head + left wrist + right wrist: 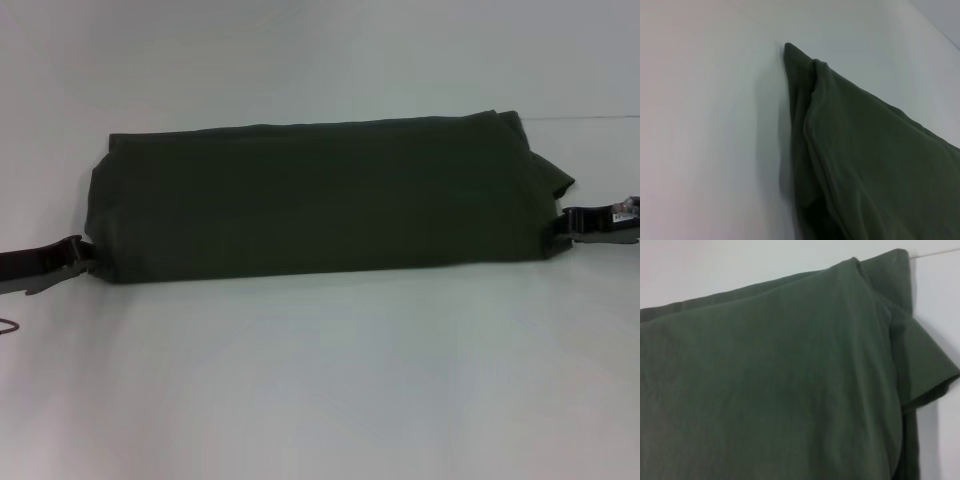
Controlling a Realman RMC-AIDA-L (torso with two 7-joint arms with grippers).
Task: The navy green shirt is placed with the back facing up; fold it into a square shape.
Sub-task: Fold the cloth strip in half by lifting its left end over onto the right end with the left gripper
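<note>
The soft, matte, dark olive-green shirt (320,200) is plain, with no print or pattern. The smooth worktop (320,380) beneath it is a uniform pale grey-white. Black pincers (80,255) (565,222) flank the shirt.

A plain white surface (320,380) fills the view; a thin dark line (585,117) crosses it near its far right edge.

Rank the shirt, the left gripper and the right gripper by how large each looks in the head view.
1. The olive green shirt, by far the largest.
2 and 3. The left gripper and right gripper look alike, each partly cut off, so they stay unranked.
</note>
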